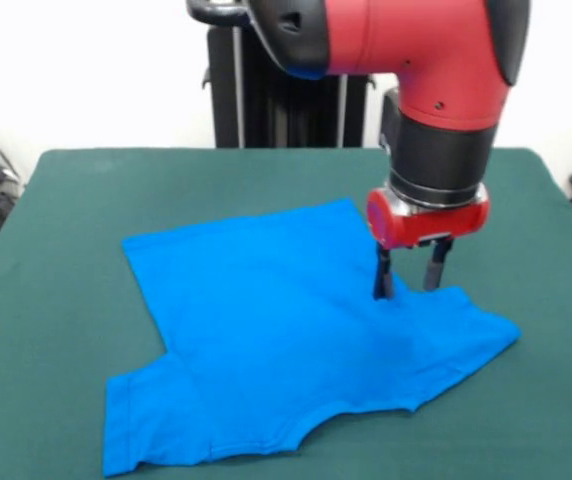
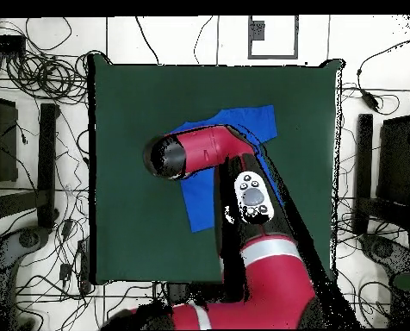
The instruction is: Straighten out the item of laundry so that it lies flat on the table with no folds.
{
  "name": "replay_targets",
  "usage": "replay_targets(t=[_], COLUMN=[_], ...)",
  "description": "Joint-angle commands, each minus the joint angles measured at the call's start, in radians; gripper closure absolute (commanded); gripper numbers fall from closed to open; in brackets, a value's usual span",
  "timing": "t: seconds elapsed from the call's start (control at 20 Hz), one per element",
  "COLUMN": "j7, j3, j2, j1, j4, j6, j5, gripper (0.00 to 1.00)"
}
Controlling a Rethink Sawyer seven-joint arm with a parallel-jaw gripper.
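The bright blue T-shirt (image 1: 286, 340) lies spread on the dark green table (image 1: 66, 200), mostly flat, with one sleeve pointing right (image 1: 476, 335) and one at the lower left (image 1: 136, 420). My gripper (image 1: 409, 280) points straight down at the shirt's far right edge, where the sleeve meets the body. Its fingers stand apart: both fingertips hang above the cloth, not touching it. In the overhead view the arm (image 2: 200, 151) covers the gripper and much of the shirt (image 2: 243, 125).
The robot's black pedestal (image 1: 286, 100) stands at the table's far side. Cables (image 2: 36, 78) and equipment lie on the floor around the table (image 2: 131, 95). Green table surface shows on all sides of the shirt.
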Motion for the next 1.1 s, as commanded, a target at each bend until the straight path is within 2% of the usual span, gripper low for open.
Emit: replay_targets(t=[0.05, 0.6, 1.1], j7=[0.272, 0.209, 0.135], j3=[-0.03, -0.058, -0.059], j2=[0.046, 0.057, 0.036], j1=[0.092, 0.103, 0.042], j4=[-0.095, -0.201, -0.073], j6=[0.045, 0.132, 0.002], j5=[0.085, 0.186, 0.193], gripper=[0.0, 0.0, 0.0])
